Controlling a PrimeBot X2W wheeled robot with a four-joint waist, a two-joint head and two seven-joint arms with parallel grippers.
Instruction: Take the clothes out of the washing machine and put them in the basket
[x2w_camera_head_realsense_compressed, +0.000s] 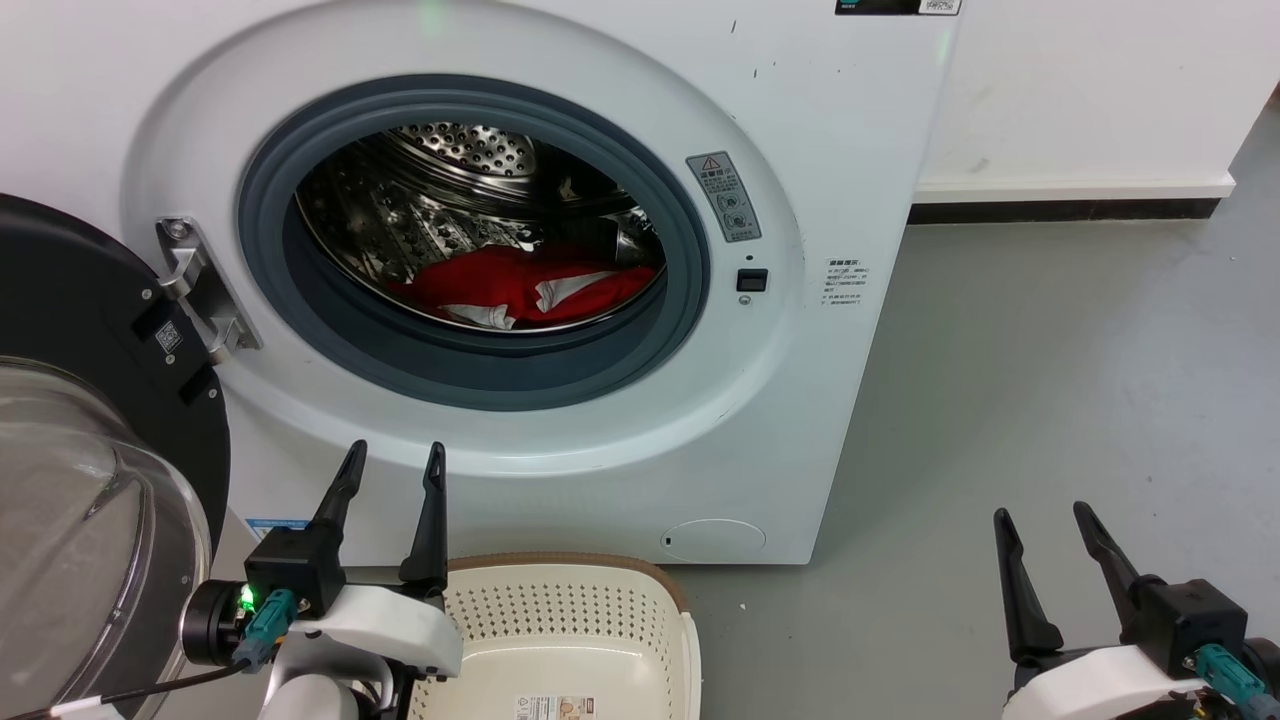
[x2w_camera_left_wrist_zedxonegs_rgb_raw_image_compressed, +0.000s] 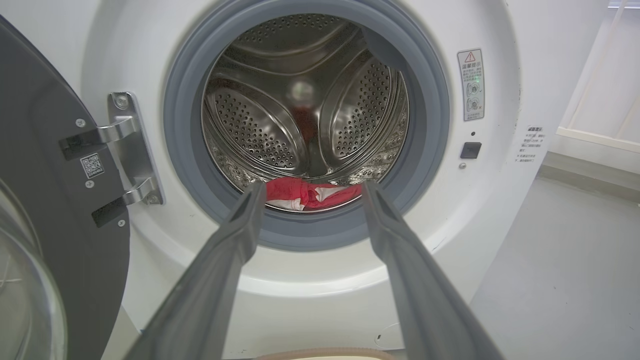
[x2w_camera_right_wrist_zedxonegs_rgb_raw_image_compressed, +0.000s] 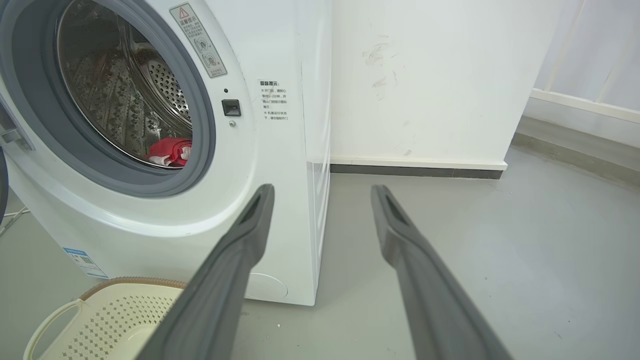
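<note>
While its door (x2w_camera_head_realsense_compressed: 70, 300) stands swung open at left, washing machine (x2w_camera_head_realsense_compressed: 830, 130): red clothes (x2w_camera_head_realsense_compressed: 520, 282) lying low in the drum (x2w_camera_head_realsense_compressed: 470, 150); basket (x2w_camera_head_realsense_compressed: 570, 610): on floor (x2w_camera_head_realsense_compressed: 1050, 350) just before the machine; left pincer (x2w_camera_head_realsense_compressed: 396, 456): spread wide, over the basket's rim; right pincer (x2w_camera_head_realsense_compressed: 1041, 512): spread wide, over floor.

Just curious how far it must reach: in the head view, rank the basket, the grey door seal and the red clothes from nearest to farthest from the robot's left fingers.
1. Basket: on the floor, right beside the left fingers.
2. Grey door seal: ahead, ringing the round opening.
3. Red clothes: farthest, down inside the drum.
</note>
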